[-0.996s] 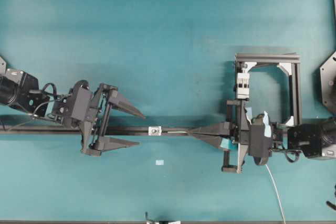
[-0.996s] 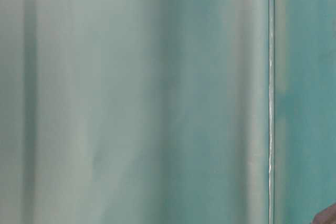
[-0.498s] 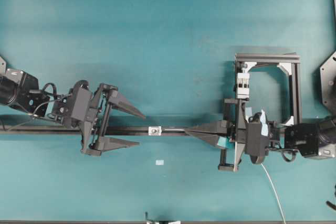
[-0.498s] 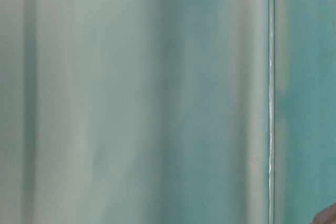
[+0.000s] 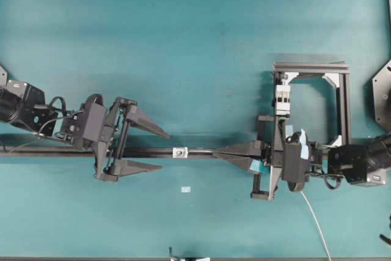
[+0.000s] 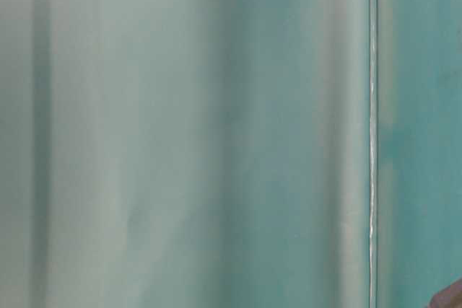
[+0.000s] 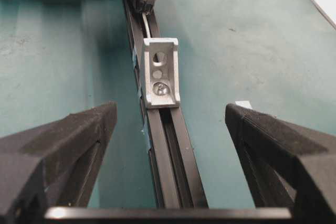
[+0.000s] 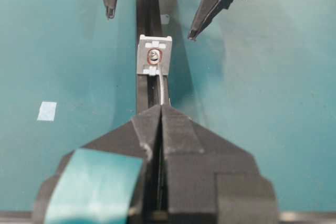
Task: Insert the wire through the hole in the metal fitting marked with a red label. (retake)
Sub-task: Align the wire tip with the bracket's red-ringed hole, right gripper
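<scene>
Over the last second the right gripper (image 5: 215,153), fingers pressed together on the wire (image 8: 160,84), has crept a little along the black rail (image 5: 146,150) toward the metal fitting (image 5: 179,151); in the overhead view its body sits slightly further left than before, while the fitting and rail have not shifted. The left gripper (image 5: 164,150) has not moved: its 2 fingers stand wide apart, 1 on each side of the rail, holding nothing, just short of the fitting.

From the right wrist view the wire runs straight out of the closed fingertips and its free end reaches the lower edge of the fitting, just below the hole (image 8: 152,56) ringed in red. The tip looks to touch the bracket face rather than enter the opening, though it is too fine to be sure. From the left wrist view no wire shows through on the near side of the fitting (image 7: 160,73), so I judge the threading not yet done.

The advance has closed most of the gap; what remains seems to be a slight lift of the tip to meet the hole. A small pale tape square (image 5: 186,189) lies on the teal surface (image 5: 183,41), clear of the work.
</scene>
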Available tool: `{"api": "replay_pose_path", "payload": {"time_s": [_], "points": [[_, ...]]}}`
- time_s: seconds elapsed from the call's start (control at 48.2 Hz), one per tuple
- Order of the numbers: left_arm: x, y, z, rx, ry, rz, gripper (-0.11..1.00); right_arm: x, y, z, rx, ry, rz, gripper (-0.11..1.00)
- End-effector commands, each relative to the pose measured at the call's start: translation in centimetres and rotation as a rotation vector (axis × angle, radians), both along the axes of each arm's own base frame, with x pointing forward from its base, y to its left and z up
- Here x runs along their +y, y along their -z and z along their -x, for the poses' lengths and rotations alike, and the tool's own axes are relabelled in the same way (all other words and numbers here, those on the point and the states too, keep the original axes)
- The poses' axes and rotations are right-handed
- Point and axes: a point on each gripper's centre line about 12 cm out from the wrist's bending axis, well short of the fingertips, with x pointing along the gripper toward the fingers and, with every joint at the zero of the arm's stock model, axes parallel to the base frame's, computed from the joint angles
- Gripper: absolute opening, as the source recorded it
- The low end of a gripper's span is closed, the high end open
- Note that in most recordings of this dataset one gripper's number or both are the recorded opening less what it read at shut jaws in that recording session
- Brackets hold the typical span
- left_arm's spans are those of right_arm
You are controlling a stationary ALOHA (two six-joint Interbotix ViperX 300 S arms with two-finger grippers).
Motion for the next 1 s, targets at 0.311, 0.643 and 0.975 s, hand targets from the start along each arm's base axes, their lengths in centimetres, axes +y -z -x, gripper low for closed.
{"api": "replay_pose_path", "payload": {"time_s": [0.311, 0.643, 0.975], "points": [[0.0, -0.1, -0.4, -0.013, -0.001, -0.002, 0.57, 0.3, -1.0, -0.8, -0.037, 0.0, -0.012, 0.01], [0.0, -0.2, -0.4, -0.015, -0.001, -0.001, 0.57, 0.3, -1.1, -1.3, -0.034, 0.001, 0.001, 0.01], [0.0, -0.3, -0.7, -0.022, -0.002, 0.001, 0.57, 0.3, -0.7, -2.3, -0.038, 0.013, 0.01, 0.01]]}}
